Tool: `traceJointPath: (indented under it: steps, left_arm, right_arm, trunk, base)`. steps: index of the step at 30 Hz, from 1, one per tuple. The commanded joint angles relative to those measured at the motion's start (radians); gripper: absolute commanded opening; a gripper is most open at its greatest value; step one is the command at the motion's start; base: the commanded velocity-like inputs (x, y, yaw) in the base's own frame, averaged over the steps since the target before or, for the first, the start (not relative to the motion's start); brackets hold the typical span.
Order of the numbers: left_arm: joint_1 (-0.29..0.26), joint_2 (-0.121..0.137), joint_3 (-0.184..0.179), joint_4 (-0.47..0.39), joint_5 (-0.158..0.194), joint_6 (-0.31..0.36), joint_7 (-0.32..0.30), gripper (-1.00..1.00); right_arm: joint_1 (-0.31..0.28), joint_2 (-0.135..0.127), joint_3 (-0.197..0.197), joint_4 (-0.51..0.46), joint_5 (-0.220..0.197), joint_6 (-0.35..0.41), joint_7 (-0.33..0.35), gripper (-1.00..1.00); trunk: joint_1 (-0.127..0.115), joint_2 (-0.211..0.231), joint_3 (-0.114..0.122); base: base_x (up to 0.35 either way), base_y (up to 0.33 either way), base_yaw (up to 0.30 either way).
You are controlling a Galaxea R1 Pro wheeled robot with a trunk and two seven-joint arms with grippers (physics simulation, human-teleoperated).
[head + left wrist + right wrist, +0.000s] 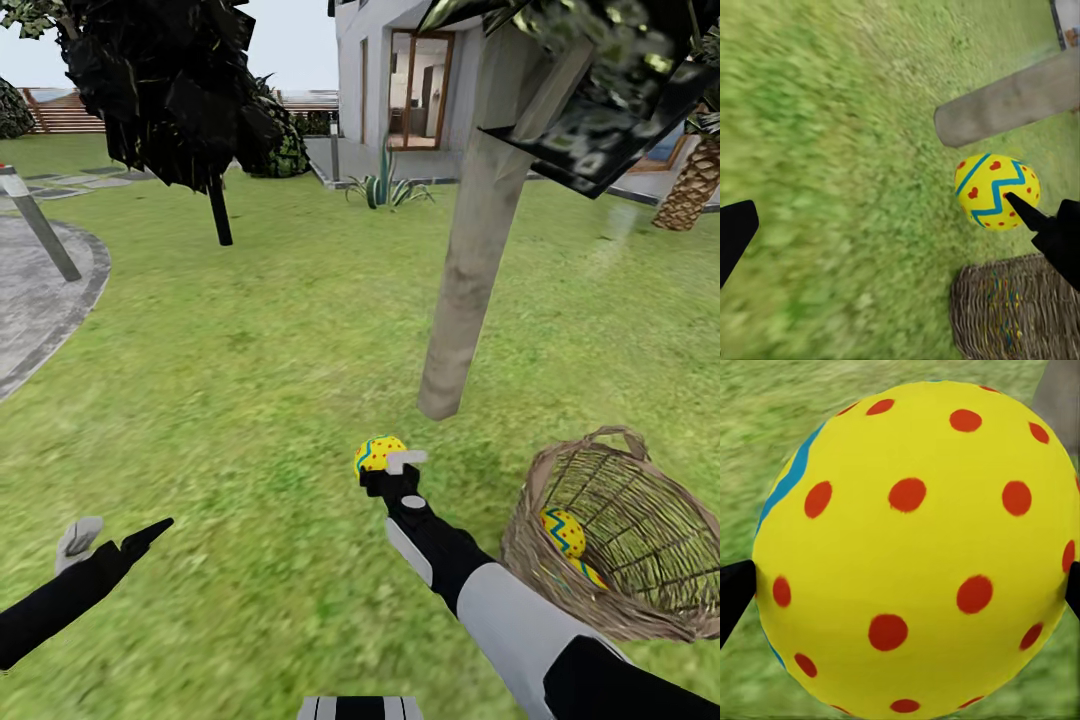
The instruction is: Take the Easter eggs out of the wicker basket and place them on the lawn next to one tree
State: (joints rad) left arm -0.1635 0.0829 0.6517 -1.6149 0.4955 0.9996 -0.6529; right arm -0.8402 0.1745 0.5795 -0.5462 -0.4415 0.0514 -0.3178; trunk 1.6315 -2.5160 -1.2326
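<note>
The wide green lawn (250,380) lies around me, and the tree with the straight pale grey-brown trunk (470,250) stands just ahead. The round brown open-woven wicker basket (620,540) leans on the grass at my right; one yellow egg with blue zigzag (563,531) is inside, and maybe another under it. My right end effector (385,465) grips a yellow egg with red dots (915,555) above the grass near the trunk. My left end effector (110,540) is open and empty. I judge no egg is placed yet

Wicker basket (620,540), holding eggs (563,530), sits right of the tree (465,260).
</note>
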Motion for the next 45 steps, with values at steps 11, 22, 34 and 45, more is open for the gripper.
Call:
traceJointPath:
  steps: [11,22,34,45]
  left_arm:
    - [-0.001,0.002,0.008,0.0,-0.002,0.008,-0.007,1.0]
    - [-0.001,0.005,0.011,-0.003,0.003,0.017,-0.011,1.0]
    - [-0.001,0.004,0.002,-0.003,0.003,0.016,-0.011,1.0]
    - [-0.001,0.005,0.002,-0.003,0.003,0.014,-0.011,1.0]
  right_arm:
    - [-0.002,0.0,0.009,-0.001,0.013,-0.048,-0.123,-1.0]
    - [-0.002,-0.009,0.003,0.145,0.154,-0.264,-0.125,-1.0]
    - [-0.002,-0.015,0.002,0.141,0.153,-0.272,-0.124,-1.0]
    - [-0.002,-0.018,0.0,0.14,0.152,-0.272,-0.125,-1.0]
  trunk:
    - [0.0,0.0,-0.001]
    - [0.0,0.0,-0.001]
    - [0.005,-0.003,-0.043]
    - [0.01,-0.005,-0.086]
  base:
    - [0.012,0.012,0.0]
    - [0.0,0.0,0.0]
    - [0.0,0.0,0.0]
    - [0.0,0.0,0.0]
